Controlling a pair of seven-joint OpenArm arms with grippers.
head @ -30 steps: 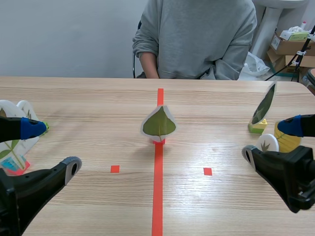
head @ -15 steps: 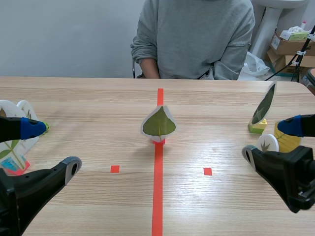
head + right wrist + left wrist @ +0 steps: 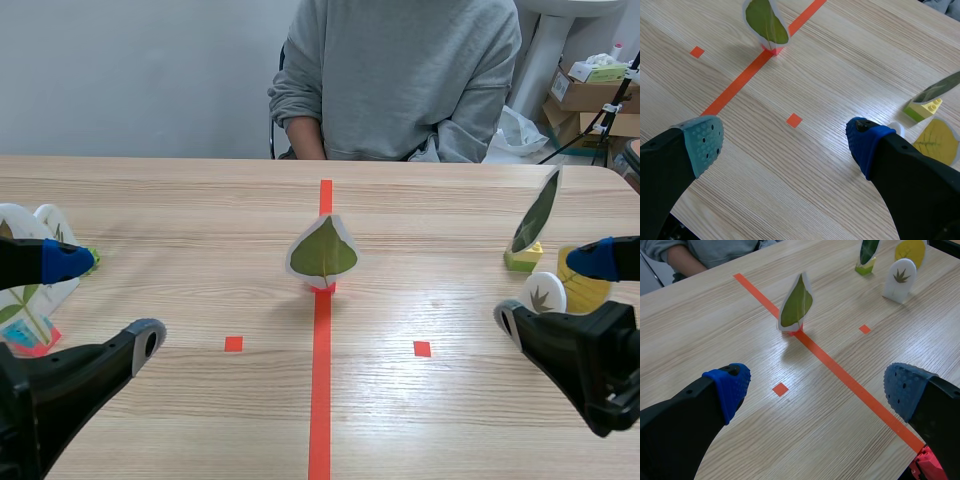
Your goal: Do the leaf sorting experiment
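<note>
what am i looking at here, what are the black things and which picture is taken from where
The black things are two robot arms, one coming in from each side. The wide picture is taken from between them, looking across the table toward a seated person. The other two pictures come from a camera on each arm's wrist, looking down past its jaws; the dotted pads are the tips of those jaws. The left jaws and right jaws are both open and hold nothing.

On the table, a green leaf card stands on the red tape line in the middle. At the right stand a narrow leaf on a brick, a white card and a yellow leaf. More cards stand at the left.
</note>
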